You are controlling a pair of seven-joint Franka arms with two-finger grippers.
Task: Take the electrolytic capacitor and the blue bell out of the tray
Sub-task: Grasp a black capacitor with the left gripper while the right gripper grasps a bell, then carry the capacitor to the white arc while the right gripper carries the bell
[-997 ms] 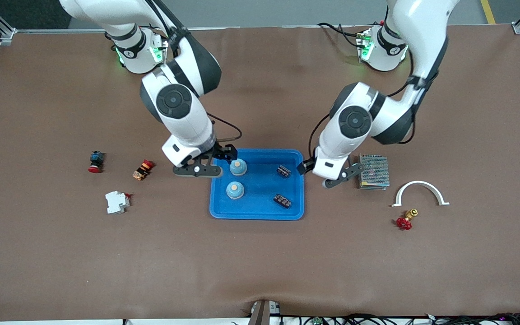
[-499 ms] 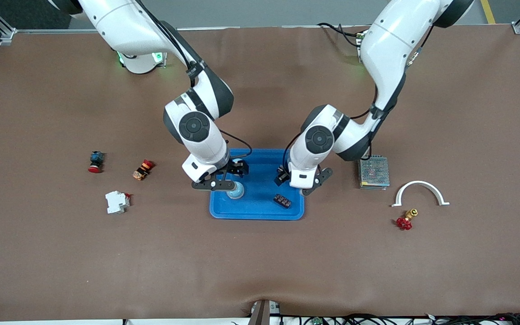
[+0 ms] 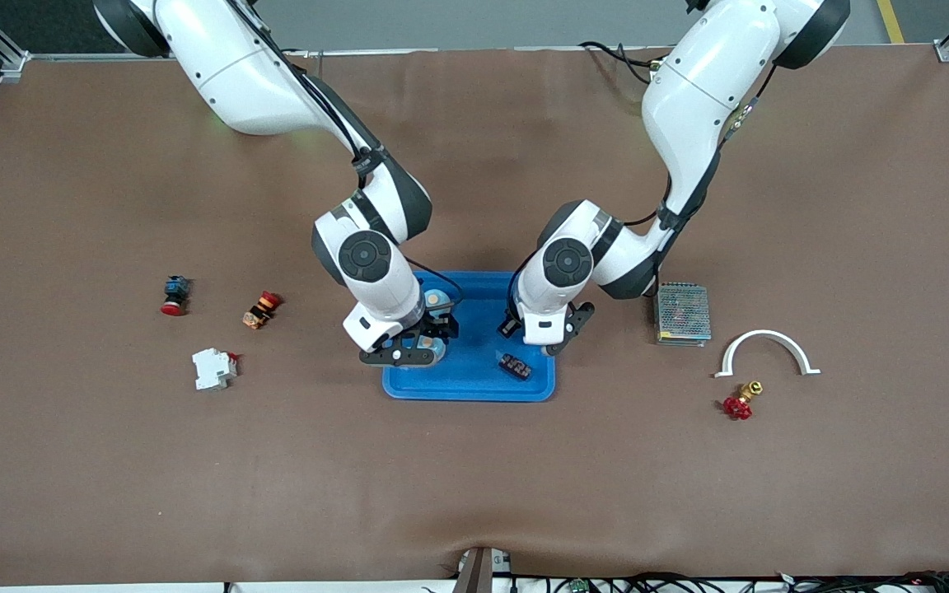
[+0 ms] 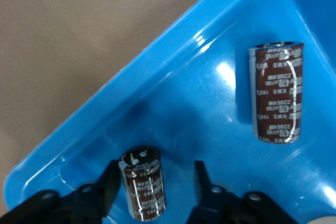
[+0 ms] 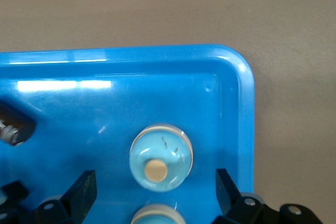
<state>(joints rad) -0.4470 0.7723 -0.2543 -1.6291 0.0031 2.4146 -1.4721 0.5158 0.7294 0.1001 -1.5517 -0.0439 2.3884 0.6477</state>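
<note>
A blue tray holds two dark capacitors and two light-blue bells. My left gripper is low in the tray, and a capacitor stands between its fingers. One finger touches the capacitor, the other stands apart, so the gripper is open. The second capacitor lies free, nearer the front camera. My right gripper hangs wide open over the bells. One bell sits between its fingertips, and the other bell is close beside it. In the front view one bell shows partly.
Toward the right arm's end lie a red push button, an orange-red button and a white breaker. Toward the left arm's end are a mesh-covered box, a white arch and a red valve.
Both arms have come in over the tray and lowered. The left gripper's fingers have narrowed around a capacitor. The right gripper stayed wide open.
</note>
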